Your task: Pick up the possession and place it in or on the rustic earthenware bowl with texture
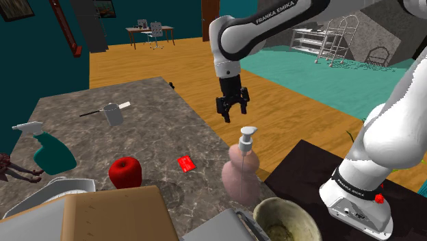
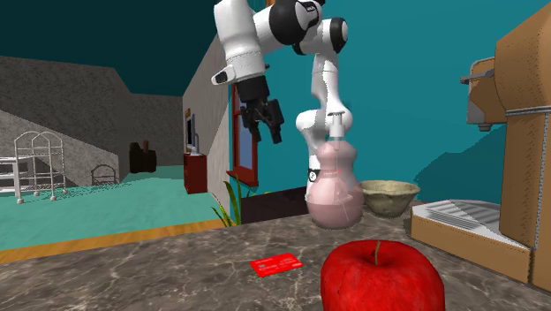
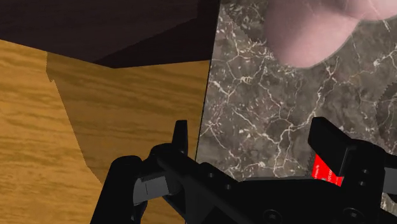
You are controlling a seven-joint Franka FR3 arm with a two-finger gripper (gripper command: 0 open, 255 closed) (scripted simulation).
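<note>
A small flat red card (image 1: pixel 185 163) lies on the marbled counter (image 1: pixel 147 109), between a red apple and a pink pump bottle. The same card (image 2: pixel 276 263) shows in the second exterior view, and a corner of the card (image 3: pixel 322 169) peeks out beside one fingertip in the wrist view. My black gripper (image 1: pixel 233 113) hangs open and empty in the air over the counter's edge, above and to the shoulder view's right of the card. Its fingers (image 3: pixel 181 135) stand well apart. The rough beige bowl (image 1: pixel 287 220) sits near the stand; this bowl (image 2: pixel 388 195) stands beside the pink bottle.
A pink pump bottle (image 1: pixel 241 171) stands between card and bowl. A red apple (image 1: pixel 125 171), a teal spray bottle (image 1: pixel 51 152), a grey cup (image 1: pixel 113 114) and a brown box (image 1: pixel 116 216) share the counter. Wooden floor (image 3: pixel 63 114) lies beyond the edge.
</note>
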